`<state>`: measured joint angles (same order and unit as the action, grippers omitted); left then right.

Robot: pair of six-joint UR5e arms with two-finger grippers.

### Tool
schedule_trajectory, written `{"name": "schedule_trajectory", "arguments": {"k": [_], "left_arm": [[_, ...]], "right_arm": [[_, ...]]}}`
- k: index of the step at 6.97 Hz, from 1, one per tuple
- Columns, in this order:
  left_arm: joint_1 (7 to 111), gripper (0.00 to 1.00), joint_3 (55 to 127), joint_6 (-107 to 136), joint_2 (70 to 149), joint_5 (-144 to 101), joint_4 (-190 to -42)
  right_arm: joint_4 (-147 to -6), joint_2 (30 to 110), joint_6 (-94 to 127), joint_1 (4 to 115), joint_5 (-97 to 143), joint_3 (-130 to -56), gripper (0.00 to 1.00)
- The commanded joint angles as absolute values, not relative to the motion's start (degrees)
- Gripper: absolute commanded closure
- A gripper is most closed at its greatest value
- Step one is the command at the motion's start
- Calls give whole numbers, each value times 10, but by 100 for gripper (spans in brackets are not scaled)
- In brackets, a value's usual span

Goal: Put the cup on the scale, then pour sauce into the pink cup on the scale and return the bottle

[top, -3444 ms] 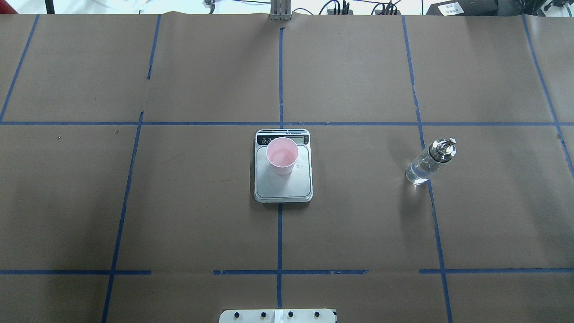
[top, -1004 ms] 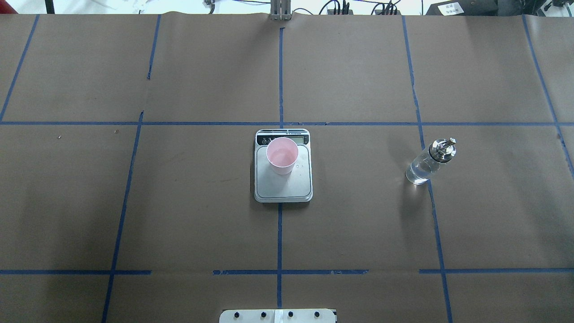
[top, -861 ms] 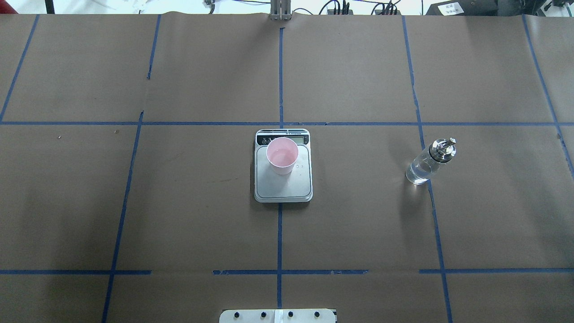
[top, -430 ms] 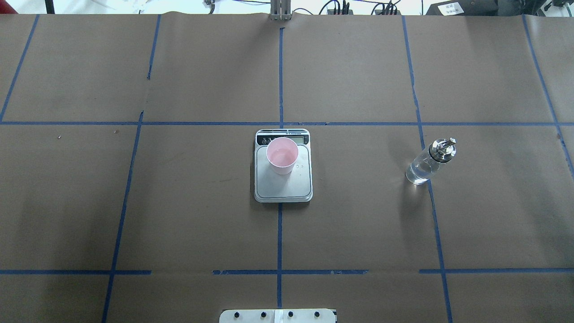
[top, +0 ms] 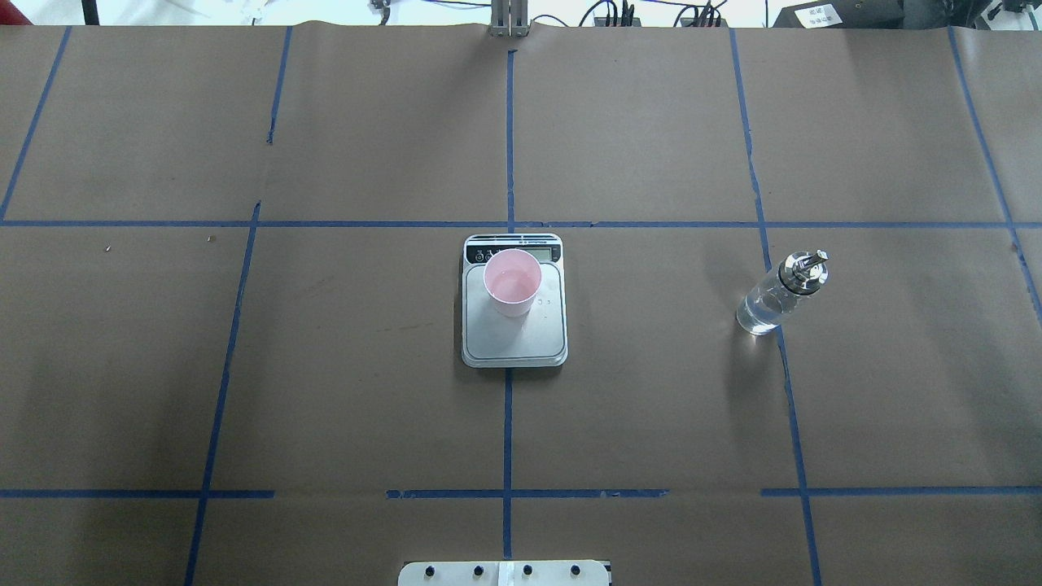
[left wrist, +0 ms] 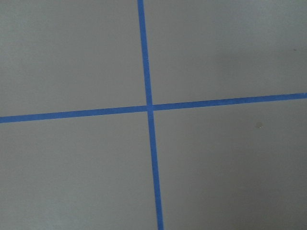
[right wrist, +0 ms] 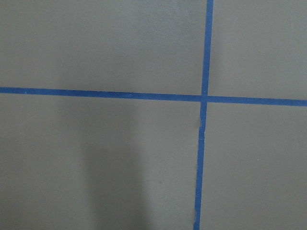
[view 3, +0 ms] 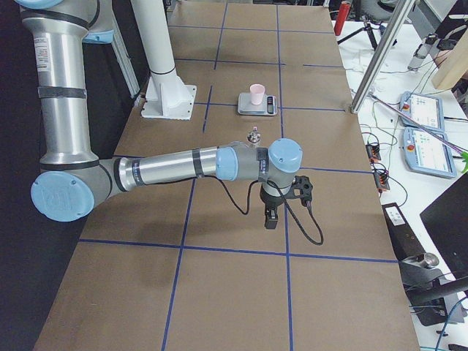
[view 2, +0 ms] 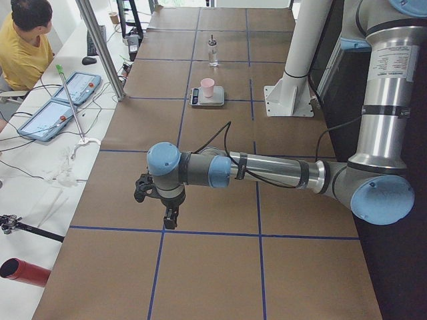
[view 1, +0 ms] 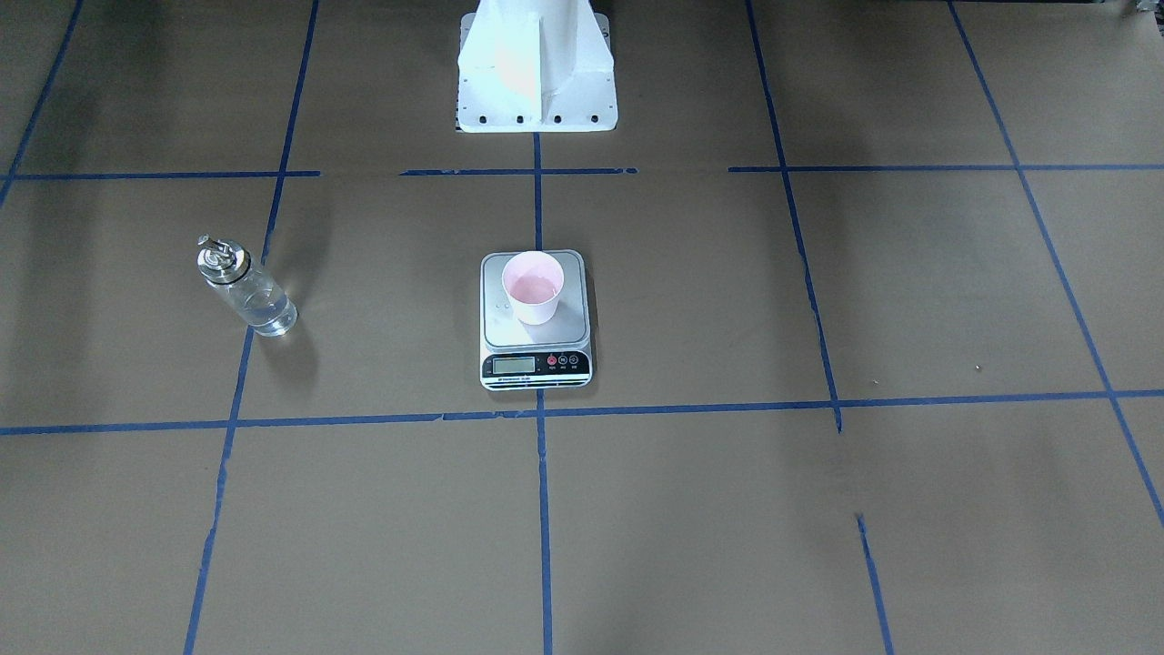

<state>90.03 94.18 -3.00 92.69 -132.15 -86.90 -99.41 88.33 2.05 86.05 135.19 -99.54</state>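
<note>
Nearest the robot, a white base plate (top: 505, 572) sits at the edge of the surface (top: 342, 407).

The left tool (view 2: 171, 217) hangs pointing down over bare brown paper at the robot's left end, close to a crossing of blue tape (left wrist: 148, 108). It shows only in a side view, so I cannot tell whether it is open or closed. The right tool (view 3: 270, 216) hangs the same way at the opposite end, and its state cannot be told either. Both are well apart from the task items.

At mid-surface, the scale (top: 514, 338) lies flat astride the centre tape line, with its display end away from the robot. The cup (top: 512, 282) stands upright on the platform, towards the display end. Its contents cannot be made out.

Level with the scale on the robot's right, and well apart from it, the bottle (top: 773, 301) stands upright on a tape line with its metal cap on. The clear sauce (top: 757, 316) fills its lower part.
</note>
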Motion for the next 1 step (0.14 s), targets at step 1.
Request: {"name": "schedule_trajectory", "arguments": {"k": [1], "left_arm": [[903, 0, 948, -31, 930, -1303, -868]], "right_arm": [[-994, 885, 21, 860, 1352, -994, 0]]}}
